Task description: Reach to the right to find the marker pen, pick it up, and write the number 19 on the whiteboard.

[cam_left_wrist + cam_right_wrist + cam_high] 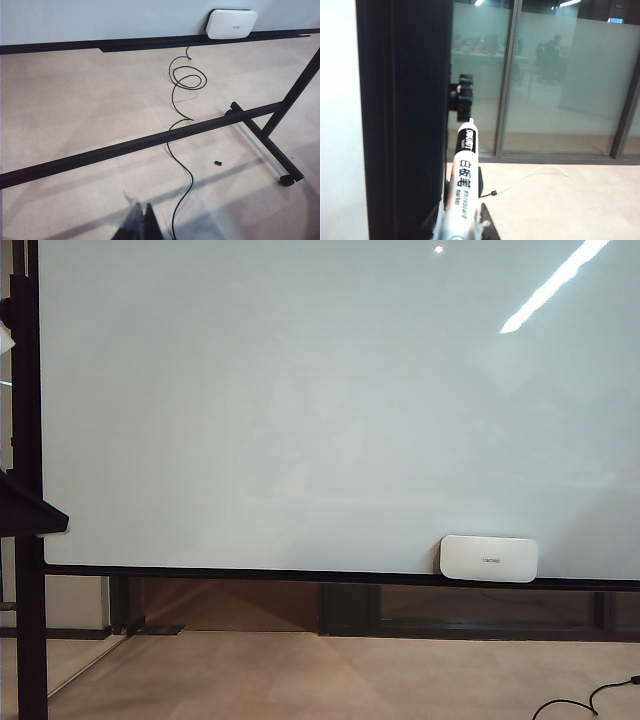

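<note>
Right claw (462, 225), beside the whiteboard's (300, 400) black frame, is clamped on the marker pen (464, 175), tip at twelve o'clock. Left claw (140, 222) hangs together over floor. Confirm firm grip before swinging boardward.

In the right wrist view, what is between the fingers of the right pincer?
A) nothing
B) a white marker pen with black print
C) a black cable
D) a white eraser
B: in the right wrist view the marker pen stands up between the fingers of the right pincer, beside the whiteboard's black frame.
</note>
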### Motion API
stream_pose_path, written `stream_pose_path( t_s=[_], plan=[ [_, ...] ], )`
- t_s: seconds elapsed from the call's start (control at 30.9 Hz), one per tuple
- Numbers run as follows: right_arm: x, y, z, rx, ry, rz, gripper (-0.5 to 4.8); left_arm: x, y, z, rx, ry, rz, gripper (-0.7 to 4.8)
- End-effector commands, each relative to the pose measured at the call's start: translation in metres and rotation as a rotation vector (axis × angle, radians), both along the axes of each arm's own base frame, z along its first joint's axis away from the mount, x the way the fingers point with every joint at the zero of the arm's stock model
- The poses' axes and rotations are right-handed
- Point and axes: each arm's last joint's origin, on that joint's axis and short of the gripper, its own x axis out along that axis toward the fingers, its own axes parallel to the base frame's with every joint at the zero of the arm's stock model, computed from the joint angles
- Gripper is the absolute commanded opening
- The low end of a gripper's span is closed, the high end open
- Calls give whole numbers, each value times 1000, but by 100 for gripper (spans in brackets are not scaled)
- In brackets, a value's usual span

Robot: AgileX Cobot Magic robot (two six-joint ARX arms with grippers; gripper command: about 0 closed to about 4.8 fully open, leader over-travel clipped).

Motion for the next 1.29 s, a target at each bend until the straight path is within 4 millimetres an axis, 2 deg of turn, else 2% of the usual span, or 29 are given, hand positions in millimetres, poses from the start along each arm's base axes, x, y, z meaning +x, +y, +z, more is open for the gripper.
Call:
stream_pose_path(
  t_s=[0.03,0.19,0.26,0.32,0.42,0.52,0.71,0.91,1.1,1.29],
  plan=[
    [-1,-1,19,55,-62,-32,-2,1,0,3,-7,-16,1,-5],
    [-9,0,76,111,-162,-81,-3,1,-1,3,-10,-19,-6,-5],
    [-12,2,103,183,-113,-113,-3,1,-1,3,-10,-19,-6,-5],
    [-19,4,130,277,-30,-239,-3,1,-1,3,-10,-18,-7,-5],
    [-31,14,169,218,45,-297,-3,0,-2,3,-30,-13,-75,-5],
    [-44,29,207,234,78,-302,-3,-1,-4,3,-74,12,-131,-5],
    [-64,57,251,297,175,-336,-3,1,-6,14,-156,-12,-175,-5],
    [-95,91,300,251,250,-427,-3,6,-11,31,-232,-37,-298,-5],
    [-130,130,346,253,255,-426,-3,7,-14,52,-371,-67,-388,-5],
    [-160,168,379,294,232,-340,-3,-4,-10,76,-454,-211,-407,-5]
  ],
)
